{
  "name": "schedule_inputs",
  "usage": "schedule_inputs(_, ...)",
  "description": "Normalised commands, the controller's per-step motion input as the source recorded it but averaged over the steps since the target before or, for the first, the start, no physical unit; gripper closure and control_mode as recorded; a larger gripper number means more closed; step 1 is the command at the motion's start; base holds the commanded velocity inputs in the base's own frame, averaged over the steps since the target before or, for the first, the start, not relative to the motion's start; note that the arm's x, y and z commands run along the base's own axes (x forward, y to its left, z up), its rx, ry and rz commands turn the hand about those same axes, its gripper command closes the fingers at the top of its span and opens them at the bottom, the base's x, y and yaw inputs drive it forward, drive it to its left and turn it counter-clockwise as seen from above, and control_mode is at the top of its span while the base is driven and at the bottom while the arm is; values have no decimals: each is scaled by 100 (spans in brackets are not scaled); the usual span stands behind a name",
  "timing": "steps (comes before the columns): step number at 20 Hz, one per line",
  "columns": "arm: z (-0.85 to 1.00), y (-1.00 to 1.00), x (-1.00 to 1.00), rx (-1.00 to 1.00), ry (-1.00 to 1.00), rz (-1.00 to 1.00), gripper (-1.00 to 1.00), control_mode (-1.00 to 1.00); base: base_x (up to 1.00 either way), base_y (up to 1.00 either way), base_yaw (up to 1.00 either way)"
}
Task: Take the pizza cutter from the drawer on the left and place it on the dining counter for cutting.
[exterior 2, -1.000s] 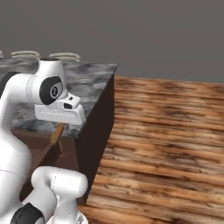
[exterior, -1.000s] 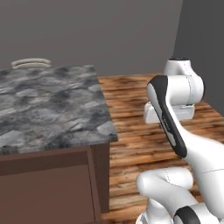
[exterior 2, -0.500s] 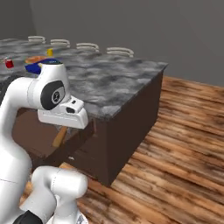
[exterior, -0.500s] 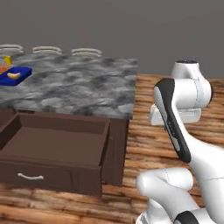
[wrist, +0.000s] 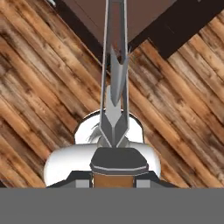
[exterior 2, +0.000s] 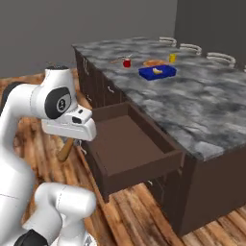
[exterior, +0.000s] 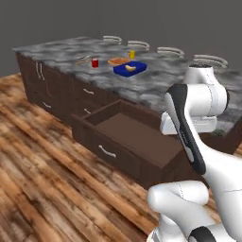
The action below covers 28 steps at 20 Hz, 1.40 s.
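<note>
Item: pizza cutter, clamped in your end effector.
Its long axis ran crosswise to the end effector; the bench lay beyond the open drawer.

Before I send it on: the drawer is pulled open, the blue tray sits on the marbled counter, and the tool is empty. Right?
Not quite. The tool is shut on the pizza cutter; the hand view shows it and the right base view shows its orange handle. The drawer is open and the blue tray sits on the counter.

The orange-handled pizza cutter hangs tilted beside the open drawer.
</note>
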Motion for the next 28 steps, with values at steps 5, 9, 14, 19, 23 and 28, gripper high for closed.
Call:
schedule_inputs(5,0,0,0,0,0,0,100,100,59,46,69)
schedule_inputs(9,0,0,0,0,0,0,100,100,97,56,55)
schedule_inputs(14,0,0,0,0,0,0,100,100,100,79,41)
schedule_inputs(19,0,0,0,0,0,0,100,100,100,97,28)
schedule_inputs(23,0,0,0,0,0,0,100,100,100,38,-2)
schedule_inputs(28,0,0,0,0,0,0,100,100,100,-3,-9)
